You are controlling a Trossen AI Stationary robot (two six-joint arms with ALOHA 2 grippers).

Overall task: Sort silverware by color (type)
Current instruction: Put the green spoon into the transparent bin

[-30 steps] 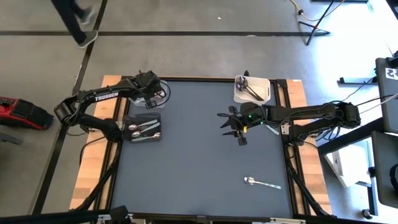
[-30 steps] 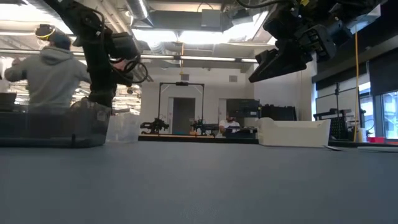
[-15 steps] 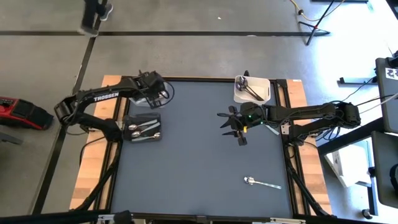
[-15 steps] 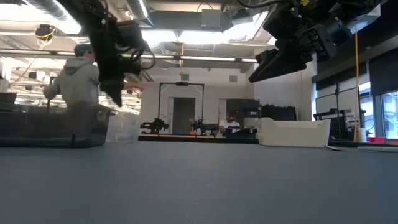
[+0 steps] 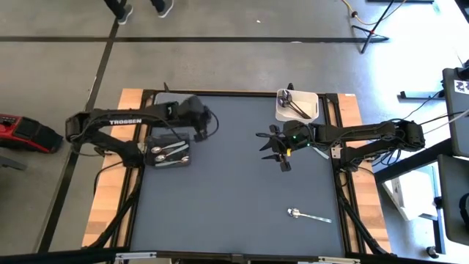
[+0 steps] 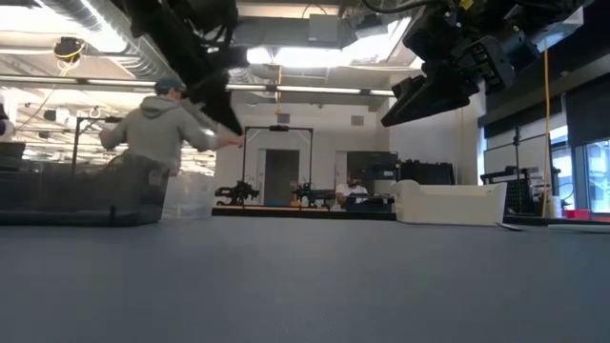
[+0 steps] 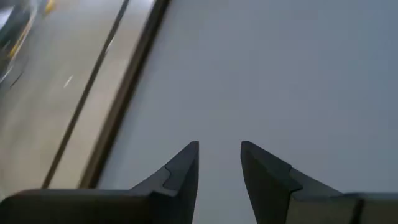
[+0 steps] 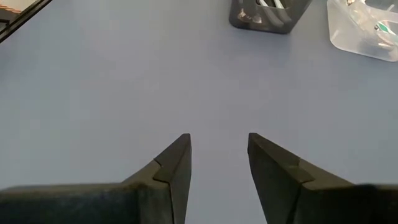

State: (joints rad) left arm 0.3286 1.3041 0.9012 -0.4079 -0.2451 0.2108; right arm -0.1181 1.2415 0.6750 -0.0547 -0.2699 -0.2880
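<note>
One silver spoon (image 5: 308, 215) lies flat on the grey table near its near right corner. More silver spoons lie in a dark bin (image 5: 149, 141) at the left edge. Dark utensils lie in a white bin (image 5: 279, 104) at the far edge. My left gripper (image 5: 208, 125) hovers open above the table, right of the dark bin, and its wrist view shows the fingers apart (image 7: 219, 149) over bare mat. My right gripper (image 5: 262, 144) hangs open above the table's middle (image 8: 219, 140), pointing toward the left edge.
The dark bin (image 8: 267, 15) and a clear container (image 8: 367, 31) beside it stand ahead of my right gripper. The low view shows the dark bin (image 6: 76, 195), the white bin (image 6: 448, 202) and a person (image 6: 157, 133) in the room beyond the table.
My left gripper has swung from the table's far left corner toward the right, out over the mat past the dark bin. The person in the room behind has walked along. My right arm has kept still.
</note>
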